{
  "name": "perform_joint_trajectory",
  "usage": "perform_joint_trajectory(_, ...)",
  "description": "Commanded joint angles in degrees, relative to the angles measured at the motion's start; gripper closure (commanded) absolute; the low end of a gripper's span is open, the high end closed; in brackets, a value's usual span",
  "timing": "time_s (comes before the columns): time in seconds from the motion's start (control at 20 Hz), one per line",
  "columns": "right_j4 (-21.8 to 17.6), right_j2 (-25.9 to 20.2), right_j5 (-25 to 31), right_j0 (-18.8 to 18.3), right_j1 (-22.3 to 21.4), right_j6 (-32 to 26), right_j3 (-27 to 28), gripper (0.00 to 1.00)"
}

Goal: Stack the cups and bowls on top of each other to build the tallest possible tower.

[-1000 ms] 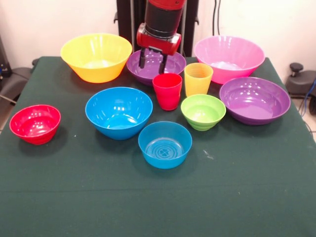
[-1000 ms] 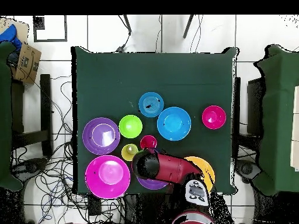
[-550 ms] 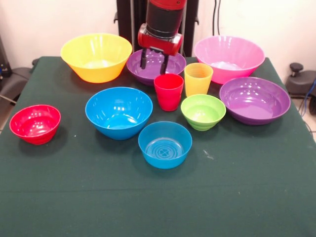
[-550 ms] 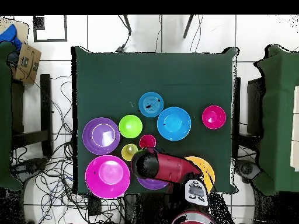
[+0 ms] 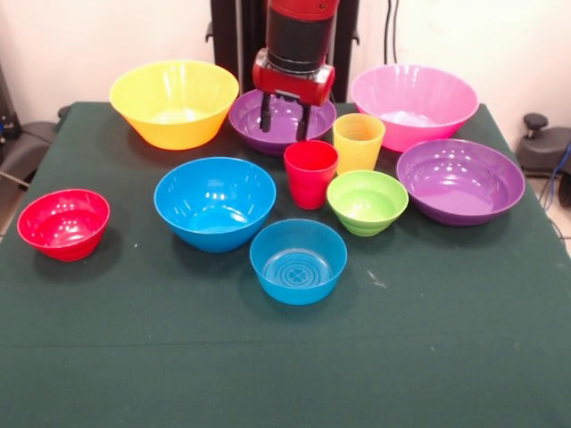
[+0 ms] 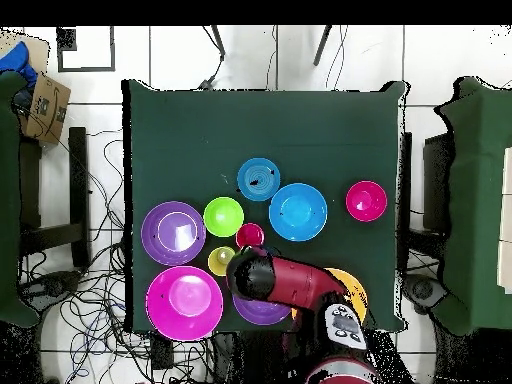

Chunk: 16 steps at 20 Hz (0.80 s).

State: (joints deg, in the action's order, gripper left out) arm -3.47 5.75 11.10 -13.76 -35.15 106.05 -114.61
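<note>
The pincer (image 5: pixel 285 123) hangs released, its two fingers apart and empty, above the rear purple bowl (image 5: pixel 254 114), just behind the red cup (image 5: pixel 310 174). The red cup stands upright on the green tabletop (image 5: pixel 446 339) between the medium blue bowl (image 5: pixel 214 203) and the lime green bowl (image 5: pixel 367 201), with the yellow cup (image 5: pixel 358 143) just behind.

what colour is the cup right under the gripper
Red; the red cup below the gripper shows best in the front view.

Sawyer arm (image 5: pixel 297 36): glossy red shell over a black cylindrical wrist band, red flange below. Gripper (image 5: pixel 285 116): two short black fingers (image 5: pixel 266 114). White-marked panel near the base.
</note>
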Motion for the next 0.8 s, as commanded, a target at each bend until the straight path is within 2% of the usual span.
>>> perform_joint_trajectory(0.05, 3.52, -9.2, -4.1, -0.26, 2.74, 10.31, 1.38, 0.0)
perform_joint_trajectory(0.4, 4.03, -7.87, -2.48, 1.15, 2.83, 10.03, 2.84, 0.0)
perform_joint_trajectory(0.7, 4.84, -3.87, 5.9, 4.55, 2.9, 8.58, 6.44, 0.0)
perform_joint_trajectory(0.8, 5.31, -4.66, 6.02, 3.89, 2.56, 8.25, 6.23, 0.0)
